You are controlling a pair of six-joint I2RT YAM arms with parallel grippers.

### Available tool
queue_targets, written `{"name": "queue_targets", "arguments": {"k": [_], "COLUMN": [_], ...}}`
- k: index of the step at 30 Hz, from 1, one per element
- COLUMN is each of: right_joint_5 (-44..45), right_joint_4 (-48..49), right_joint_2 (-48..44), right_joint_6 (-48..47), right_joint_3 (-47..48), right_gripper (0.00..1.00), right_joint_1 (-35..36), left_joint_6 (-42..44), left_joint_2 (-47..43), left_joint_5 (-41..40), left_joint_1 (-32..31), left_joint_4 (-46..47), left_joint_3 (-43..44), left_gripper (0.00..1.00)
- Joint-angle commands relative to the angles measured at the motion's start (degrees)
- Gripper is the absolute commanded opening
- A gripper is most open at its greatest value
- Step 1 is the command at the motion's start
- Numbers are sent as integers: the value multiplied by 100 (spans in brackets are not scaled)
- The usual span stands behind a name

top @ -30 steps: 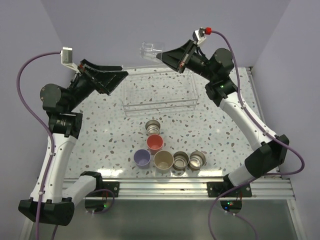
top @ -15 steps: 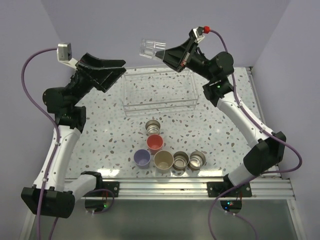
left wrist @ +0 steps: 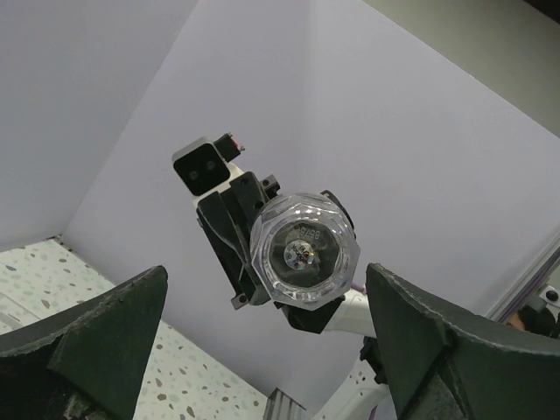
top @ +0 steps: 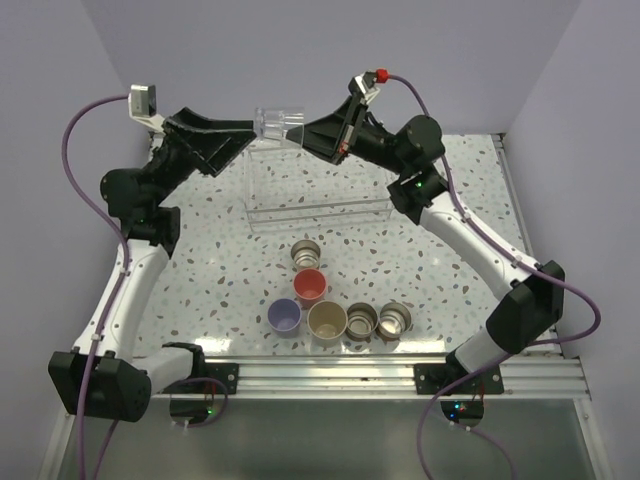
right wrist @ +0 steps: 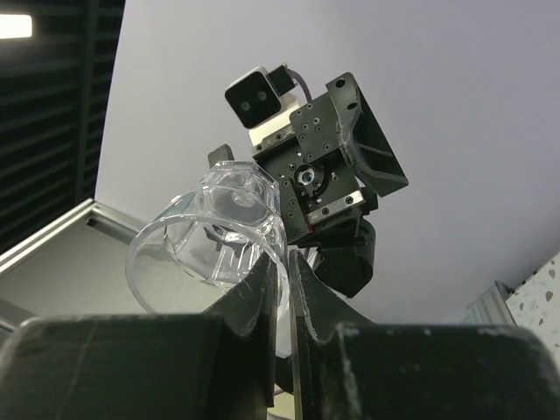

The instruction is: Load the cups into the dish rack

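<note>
Left wrist view alone shows the faceted base of the clear cup (left wrist: 304, 249), pinched above the dish rack (top: 318, 185) by the right tool (top: 305, 135); left tool (top: 240, 143) is spread.

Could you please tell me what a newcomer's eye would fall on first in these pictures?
First, the tiny clear cup, tipped on its side and pinched at its rim by the right gripper. It is held high in the air near the dish rack's far left corner, with the open left gripper facing its base. Next, six cups clustered on the table in front of the rack.
</note>
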Motion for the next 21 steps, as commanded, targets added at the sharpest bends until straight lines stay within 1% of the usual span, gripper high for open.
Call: {"name": "queue_targets", "arguments": {"k": [1, 11, 14, 15, 16, 18, 19, 21], "right_joint_5": [16, -2, 33, 33, 51, 77, 86, 112], "right_joint_4": [105, 114, 105, 114, 105, 79, 27, 17], "right_joint_2": [53, 334, 378, 396, 396, 396, 396, 387], "right_joint_6": [-179, -223, -258, -258, -275, -293, -311, -328], "right_joint_3": [31, 58, 49, 58, 49, 49, 58, 58], "right_gripper": [0, 0, 0, 0, 0, 0, 0, 0], "right_joint_1": [41, 198, 269, 278, 287, 287, 287, 287], "left_joint_6": [53, 194, 203, 220, 229, 238, 238, 247], "left_joint_2": [-85, -182, -173, -173, -173, -164, -155, -147], "left_joint_5": [37, -6, 11, 11, 11, 11, 37, 55], "left_joint_1": [-22, -197, -232, -241, -241, -250, -241, -250], "left_joint_4": [183, 51, 51, 51, 51, 42, 25, 7], "left_joint_3": [-81, -160, -152, -152, -152, -143, -143, -134], "left_gripper": [98, 96, 93, 89, 81, 74, 66, 59]}}
